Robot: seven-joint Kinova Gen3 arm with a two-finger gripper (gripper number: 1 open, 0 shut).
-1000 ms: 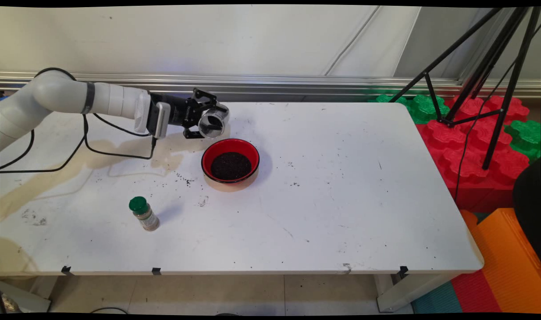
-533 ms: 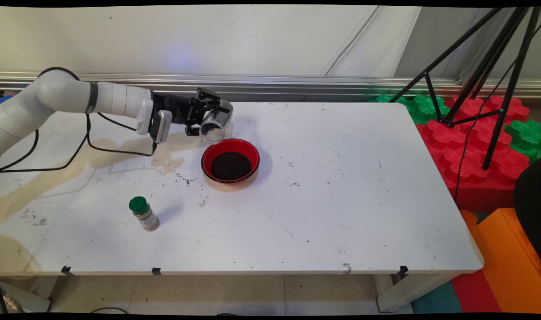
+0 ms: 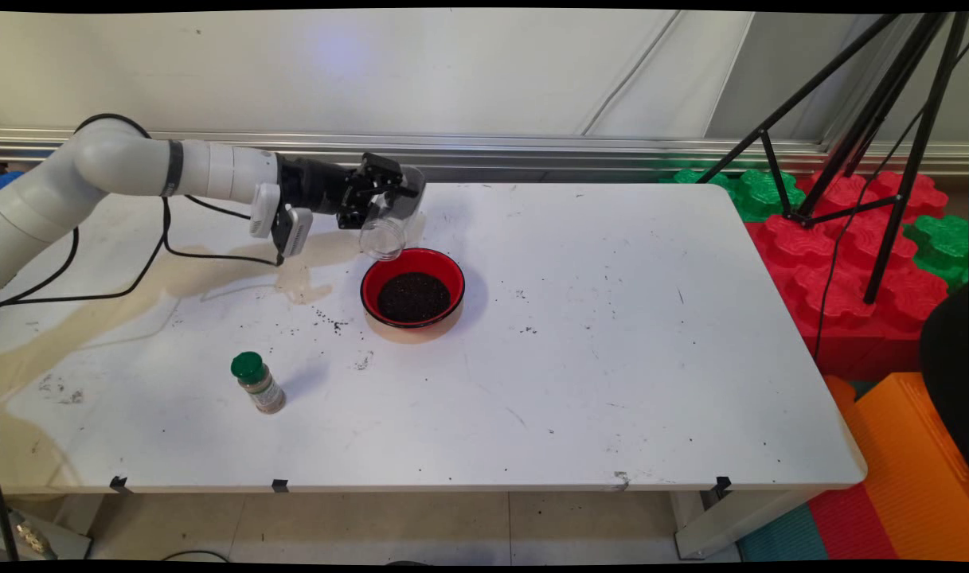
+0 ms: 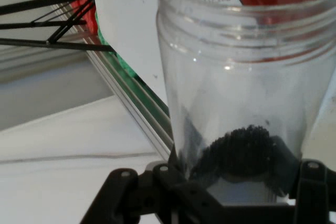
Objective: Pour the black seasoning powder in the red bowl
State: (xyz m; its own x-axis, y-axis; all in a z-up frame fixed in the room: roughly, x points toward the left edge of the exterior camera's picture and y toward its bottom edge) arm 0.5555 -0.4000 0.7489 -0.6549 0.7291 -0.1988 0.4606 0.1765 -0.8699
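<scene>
Main view: near the table's (image 3: 611,358) far left edge, the gripper (image 3: 377,199) clamps a clear jar (image 3: 388,223), probably light, stiff and slippery, around its body, tilted on its side, mouth toward a red bowl (image 3: 412,288) of dark grains.

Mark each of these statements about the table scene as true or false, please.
1. The claw holds a clear jar. True.
2. The jar stands upright on the table. False: it is tilted in the air, mouth toward the red bowl.
3. The red bowl is empty. False: dark grains lie in it.
4. The spice bottle has a green cap. True.
5. Some dark grains remain inside the jar. True.
</scene>
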